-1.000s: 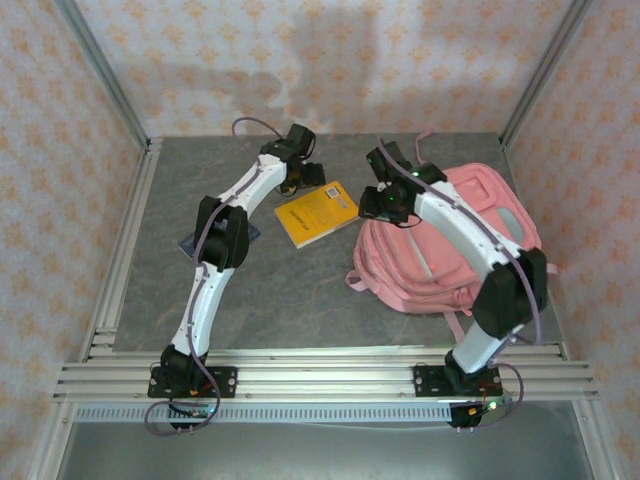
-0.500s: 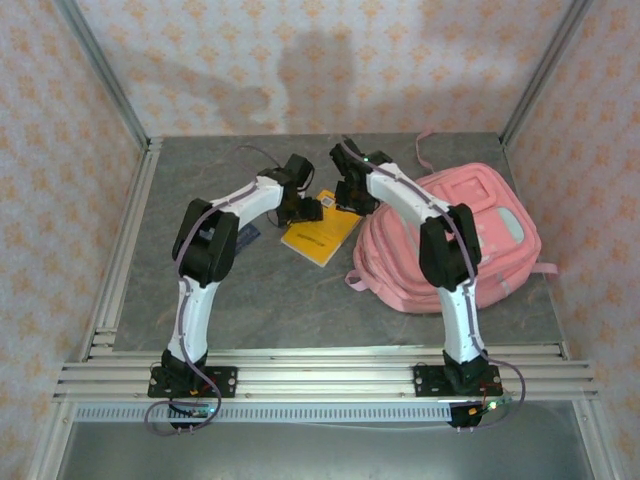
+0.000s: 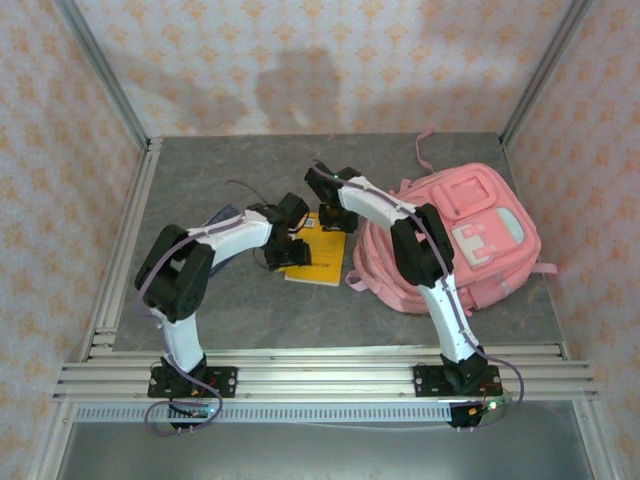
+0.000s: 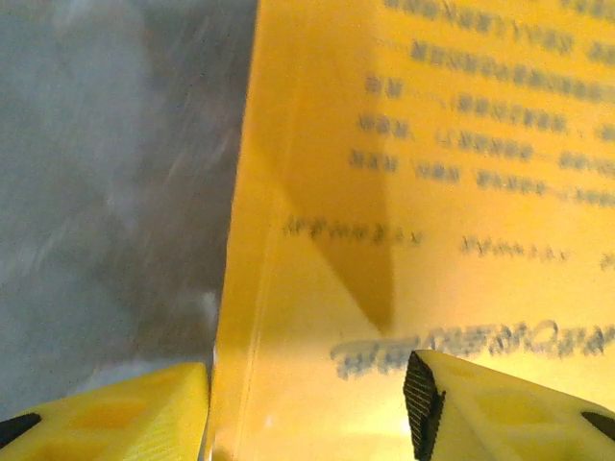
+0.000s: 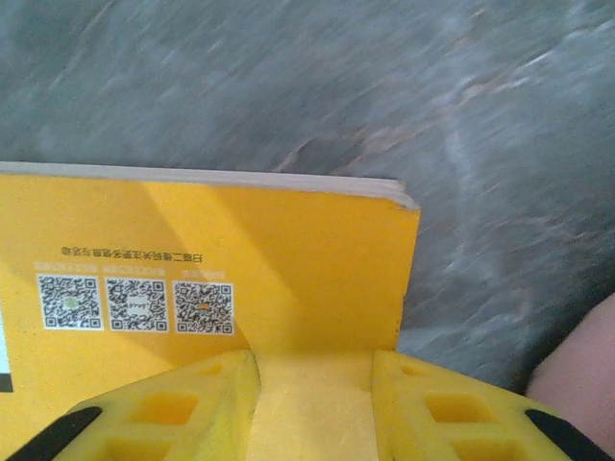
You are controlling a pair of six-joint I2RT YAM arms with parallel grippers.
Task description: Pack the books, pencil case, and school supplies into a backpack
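One yellow book (image 3: 322,264) flat on bench (image 3: 260,305) just left of one pink backpack (image 3: 480,190); left jaws wide astride its edge, right jaws narrow at its corner, grip unclear; one dark book (image 3: 222,216) farther left.

The grey stone-patterned bench (image 3: 300,310) carries a flat orange-yellow paperback book (image 3: 325,262) near its middle, a large pink fabric backpack (image 3: 500,265) at right, and a partly hidden dark blue book (image 3: 222,217) at left.
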